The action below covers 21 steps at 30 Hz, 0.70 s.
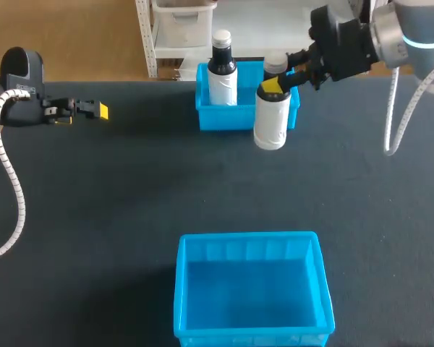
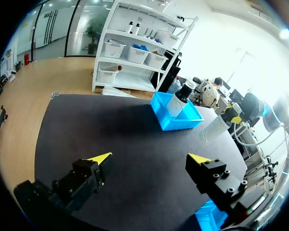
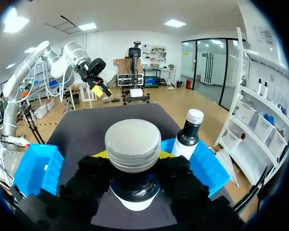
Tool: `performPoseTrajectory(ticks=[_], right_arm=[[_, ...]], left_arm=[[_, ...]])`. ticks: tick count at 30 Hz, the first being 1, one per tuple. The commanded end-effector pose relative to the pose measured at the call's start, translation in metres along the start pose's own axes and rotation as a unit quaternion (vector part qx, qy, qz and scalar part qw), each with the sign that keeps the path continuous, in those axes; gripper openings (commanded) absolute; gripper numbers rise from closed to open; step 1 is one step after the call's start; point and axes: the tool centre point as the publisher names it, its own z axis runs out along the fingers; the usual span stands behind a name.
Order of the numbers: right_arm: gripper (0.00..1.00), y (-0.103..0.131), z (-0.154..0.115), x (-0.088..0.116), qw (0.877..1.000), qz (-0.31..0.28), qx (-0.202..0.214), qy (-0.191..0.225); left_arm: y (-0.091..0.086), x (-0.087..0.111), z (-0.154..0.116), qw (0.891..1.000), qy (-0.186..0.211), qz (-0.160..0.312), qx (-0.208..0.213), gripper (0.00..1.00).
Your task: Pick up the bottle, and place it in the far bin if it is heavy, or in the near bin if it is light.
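Right gripper point(image 1: 281, 79) is clamping the white bottle point(image 1: 270, 121) by its neck, upper right of centre, just before the far bin point(image 1: 220, 116). Left gripper point(image 1: 95, 110) is resting with fingers apart, upper left.

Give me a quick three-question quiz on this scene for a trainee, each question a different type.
1. Fill in: the fingers of the left gripper are ____.
2. True or false: the right gripper is shut on the white plastic bottle with a grey cap.
3. The dark bottle with a white label stands: A) in the far blue plastic bin; B) in the left gripper; C) in the right gripper.
Key: 1 open; 2 true; 3 A.
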Motion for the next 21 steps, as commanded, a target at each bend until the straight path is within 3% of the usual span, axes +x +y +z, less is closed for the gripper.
performPoseTrajectory(ticks=[1, 10, 21], right_arm=[[0.0, 0.004, -0.026, -0.008, 1.0, 0.0, 0.007, 0.0], [0.0, -0.01, -0.047, -0.02, 1.0, -0.007, 0.025, 0.001], [0.0, -0.044, -0.053, -0.029, 1.0, -0.001, 0.026, 0.002]], left_arm=[[0.0, 0.0, 0.0, 1.0, 0.0, 0.0, 0.0, 1.0], [0.0, 0.0, 0.0, 1.0, 0.0, 0.0, 0.0, 1.0], [0.0, 0.0, 0.0, 1.0, 0.0, 0.0, 0.0, 1.0]])
